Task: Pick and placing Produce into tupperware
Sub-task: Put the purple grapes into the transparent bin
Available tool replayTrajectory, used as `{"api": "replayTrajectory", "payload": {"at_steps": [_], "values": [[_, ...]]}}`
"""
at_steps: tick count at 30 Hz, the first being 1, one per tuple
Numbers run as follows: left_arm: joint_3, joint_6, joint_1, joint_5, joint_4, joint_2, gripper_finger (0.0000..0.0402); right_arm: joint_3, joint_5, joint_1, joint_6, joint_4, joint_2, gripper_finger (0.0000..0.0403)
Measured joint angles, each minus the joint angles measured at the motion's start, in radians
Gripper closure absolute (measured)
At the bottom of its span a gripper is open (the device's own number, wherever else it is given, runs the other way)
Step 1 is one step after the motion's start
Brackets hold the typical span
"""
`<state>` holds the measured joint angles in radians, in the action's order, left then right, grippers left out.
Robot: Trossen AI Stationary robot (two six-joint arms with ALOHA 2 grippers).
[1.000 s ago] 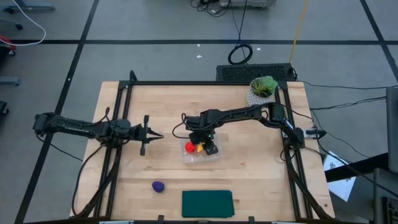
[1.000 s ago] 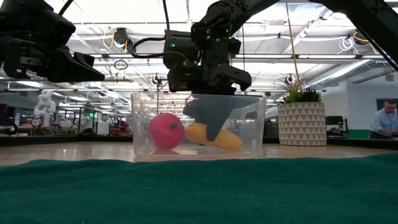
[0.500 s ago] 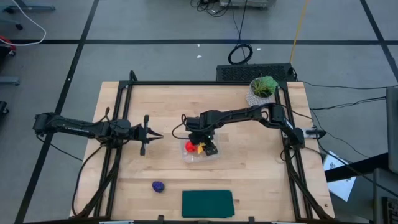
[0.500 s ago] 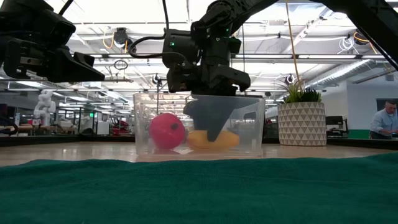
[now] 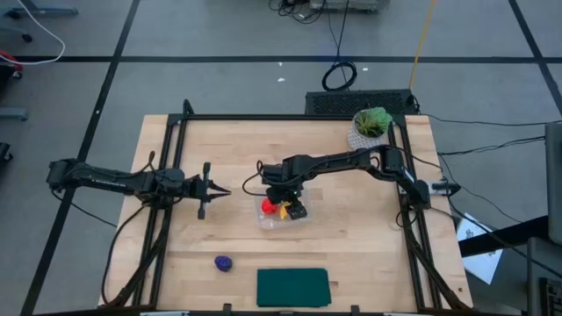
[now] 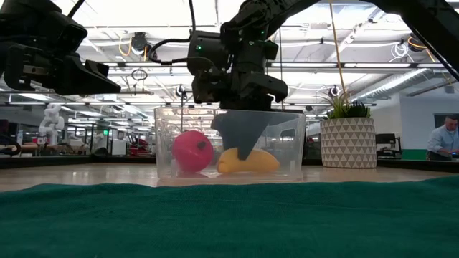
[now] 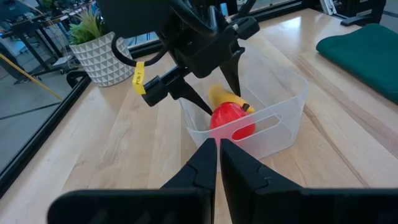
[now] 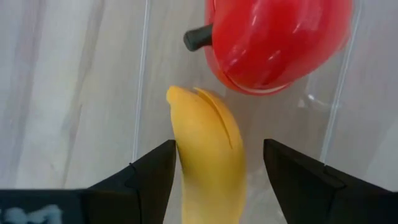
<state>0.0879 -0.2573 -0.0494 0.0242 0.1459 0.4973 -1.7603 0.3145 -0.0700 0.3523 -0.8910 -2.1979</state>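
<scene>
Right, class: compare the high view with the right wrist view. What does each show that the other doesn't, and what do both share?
Only the high view: the purple lump lying on the table near the green mat, the plant, and the left claw waiting apart, shut.
Only the right wrist view: the right claw open, with a gap between the right finger and the banana.
Both: banana and red piece in the tub.
</scene>
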Motion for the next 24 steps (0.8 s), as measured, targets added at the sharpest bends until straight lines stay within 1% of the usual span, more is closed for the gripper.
{"api": "replayTrajectory", "payload": {"at_steps": [8,20,22,24], "values": [[0.000,0.000,0.000,0.000,0.000,0.000,0.0376,0.000,0.000,0.000,0.001,-0.001,0.004,0.0167],[0.000,0.000,0.000,0.000,0.000,0.000,0.0376,-0.002,0.000,-0.023,0.007,0.052,0.110,0.0167],[0.000,0.000,0.000,0.000,0.001,0.000,0.0376,-0.002,0.000,-0.021,0.012,0.055,0.109,0.0173],[0.000,0.000,0.000,0.000,0.001,0.000,0.0376,-0.002,0.001,-0.020,0.019,0.049,0.107,0.0187]]}}
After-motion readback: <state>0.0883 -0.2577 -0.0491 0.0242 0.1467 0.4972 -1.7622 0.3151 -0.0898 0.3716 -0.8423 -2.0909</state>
